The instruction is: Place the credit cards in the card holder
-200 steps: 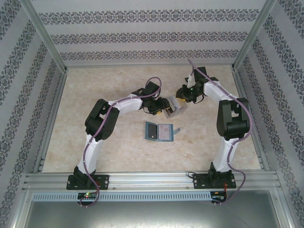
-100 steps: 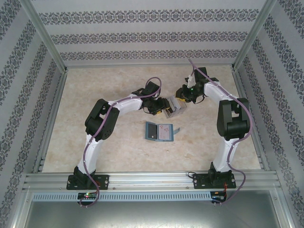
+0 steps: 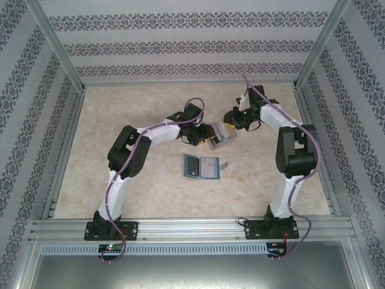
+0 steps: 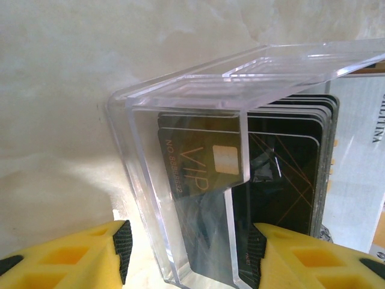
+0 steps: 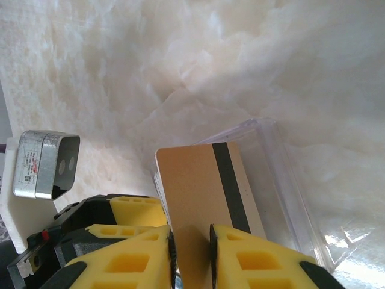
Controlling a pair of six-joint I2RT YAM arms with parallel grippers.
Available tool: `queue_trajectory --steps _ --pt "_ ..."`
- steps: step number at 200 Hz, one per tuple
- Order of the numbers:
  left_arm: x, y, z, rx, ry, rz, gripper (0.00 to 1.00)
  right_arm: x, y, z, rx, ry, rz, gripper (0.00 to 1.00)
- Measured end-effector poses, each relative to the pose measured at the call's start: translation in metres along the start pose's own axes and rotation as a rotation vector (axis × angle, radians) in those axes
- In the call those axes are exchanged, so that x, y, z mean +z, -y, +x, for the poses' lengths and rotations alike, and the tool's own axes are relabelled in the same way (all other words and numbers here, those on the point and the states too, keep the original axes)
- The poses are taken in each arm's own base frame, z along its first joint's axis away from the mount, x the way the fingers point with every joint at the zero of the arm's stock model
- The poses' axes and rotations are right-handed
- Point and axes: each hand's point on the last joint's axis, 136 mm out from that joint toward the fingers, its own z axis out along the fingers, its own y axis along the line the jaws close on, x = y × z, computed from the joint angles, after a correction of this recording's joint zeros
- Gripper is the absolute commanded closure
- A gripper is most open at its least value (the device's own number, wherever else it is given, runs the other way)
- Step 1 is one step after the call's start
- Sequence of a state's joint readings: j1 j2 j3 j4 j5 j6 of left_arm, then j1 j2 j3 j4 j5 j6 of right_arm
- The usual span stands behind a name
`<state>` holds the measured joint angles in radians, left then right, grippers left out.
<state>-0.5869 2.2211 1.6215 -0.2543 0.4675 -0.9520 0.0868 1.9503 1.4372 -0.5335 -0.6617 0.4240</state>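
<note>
Stack of dark cards (image 4: pixel 289 174) inside one clear box (image 4: pixel 180 114), lower ends cut off at the picture edge, edges too close together to count. Front one dark with gold letters, partly blurred behind the clear wall. Left jaws half open, one on each side of the clear box; tips cut off, so cannot tell if squeezing it or only beside it. Right jaws part open at a tan card (image 5: pixel 198 180) with a dark stripe, just by the box, lower end hidden between the pads. One blue-green wallet (image 3: pixel 201 166) lying open on the tabletop (image 3: pixel 120 108), near the box but apart. One small grey thing (image 3: pixel 224 165) just beside it, too tiny to make out. Since a second ago: right wrist moved a tiny bit; wallet and box in the same spots.
</note>
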Motion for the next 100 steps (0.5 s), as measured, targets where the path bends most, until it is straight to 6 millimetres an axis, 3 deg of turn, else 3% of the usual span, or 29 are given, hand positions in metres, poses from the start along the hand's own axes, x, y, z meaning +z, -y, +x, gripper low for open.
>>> queue_trajectory --steps 49,100 --pt "0.0 -0.0001 0.0001 0.0 0.0 0.0 0.44 0.0004 -0.0022 0.0017 0.0 -0.005 -0.017 0.75" --pt "0.0 -0.0001 0.0001 -0.002 0.0 0.0 0.44 -0.0006 -0.0006 -0.0002 0.015 0.002 -0.023 0.8"
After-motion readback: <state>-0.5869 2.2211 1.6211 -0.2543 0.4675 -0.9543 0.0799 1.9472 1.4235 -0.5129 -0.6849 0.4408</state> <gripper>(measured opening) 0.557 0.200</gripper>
